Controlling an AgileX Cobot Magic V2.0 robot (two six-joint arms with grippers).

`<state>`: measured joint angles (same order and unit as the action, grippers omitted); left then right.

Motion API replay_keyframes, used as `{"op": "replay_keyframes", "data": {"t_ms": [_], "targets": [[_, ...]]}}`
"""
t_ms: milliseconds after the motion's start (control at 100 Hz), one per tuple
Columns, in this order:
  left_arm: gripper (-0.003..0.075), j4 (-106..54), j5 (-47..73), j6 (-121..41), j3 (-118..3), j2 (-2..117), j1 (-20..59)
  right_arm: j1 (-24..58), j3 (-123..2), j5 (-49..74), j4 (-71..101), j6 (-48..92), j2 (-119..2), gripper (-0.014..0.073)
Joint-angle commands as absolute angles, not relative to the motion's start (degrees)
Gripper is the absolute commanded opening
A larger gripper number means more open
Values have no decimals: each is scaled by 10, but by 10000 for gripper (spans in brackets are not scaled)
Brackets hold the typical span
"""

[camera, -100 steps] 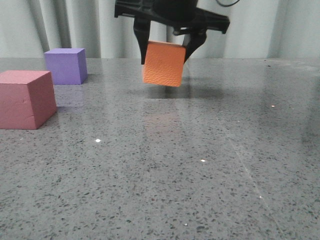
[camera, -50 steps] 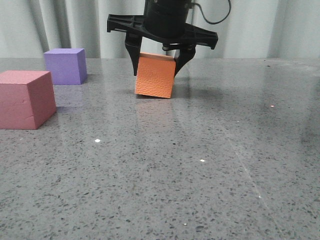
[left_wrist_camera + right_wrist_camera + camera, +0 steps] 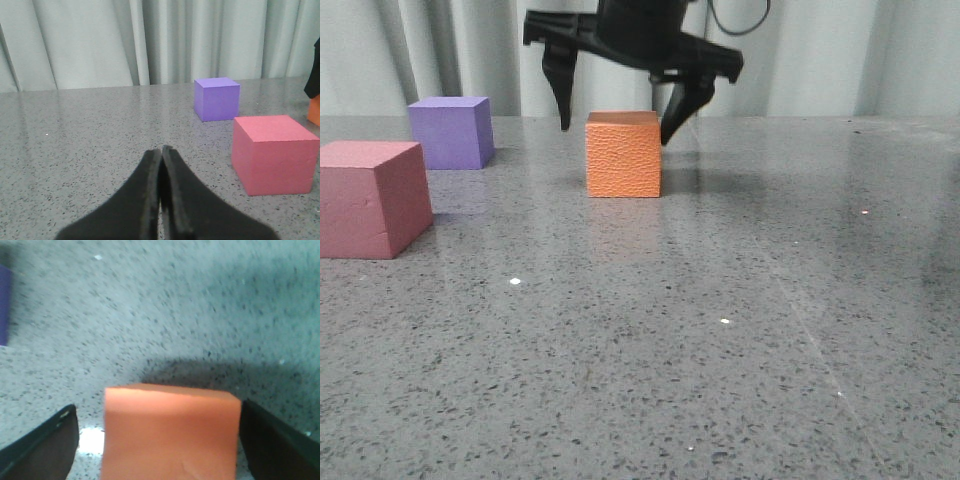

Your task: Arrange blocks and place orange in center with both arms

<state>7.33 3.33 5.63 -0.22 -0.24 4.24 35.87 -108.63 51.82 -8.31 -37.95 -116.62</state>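
Orange pebbled foam cube (image 3: 623, 154), upright

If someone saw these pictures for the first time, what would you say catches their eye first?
Most striking is the orange foam cube with a pebbled face, sitting flat mid-table with the black right gripper spread open just above it, fingers clear of both sides. To the left stand the pink-red foam cube, nearer the camera, and the purple foam cube behind it. The left gripper is shut, empty, low over the grey speckled table.
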Motion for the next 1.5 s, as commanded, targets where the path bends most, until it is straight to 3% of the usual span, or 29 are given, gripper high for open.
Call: {"op": "replay_keyframes", "data": {"t_ms": [0, 350, 580, 720, 910, 1000, 1490], "targets": [[-19, 68, -14, 55, 28, -20, 45, 359, -1116, 497, -91, -336, -1103, 643], [-19, 68, -14, 55, 28, -20, 45, 355, -1106, 577, -301, -311, -973, 643], [-19, 68, -14, 55, 28, -20, 45, 341, -976, 545, -329, -305, -847, 621], [-19, 68, -14, 55, 28, -20, 45, 333, -849, 504, -329, -306, -761, 443], [-19, 68, -14, 55, 28, -20, 45, 333, -713, 493, -328, -311, -666, 61], [-19, 68, -14, 55, 28, -20, 45, 333, -668, 493, -327, -314, -626, -74], [-19, 68, -14, 55, 28, -20, 45, 333, -609, 525, -327, -316, -523, -67]]}}
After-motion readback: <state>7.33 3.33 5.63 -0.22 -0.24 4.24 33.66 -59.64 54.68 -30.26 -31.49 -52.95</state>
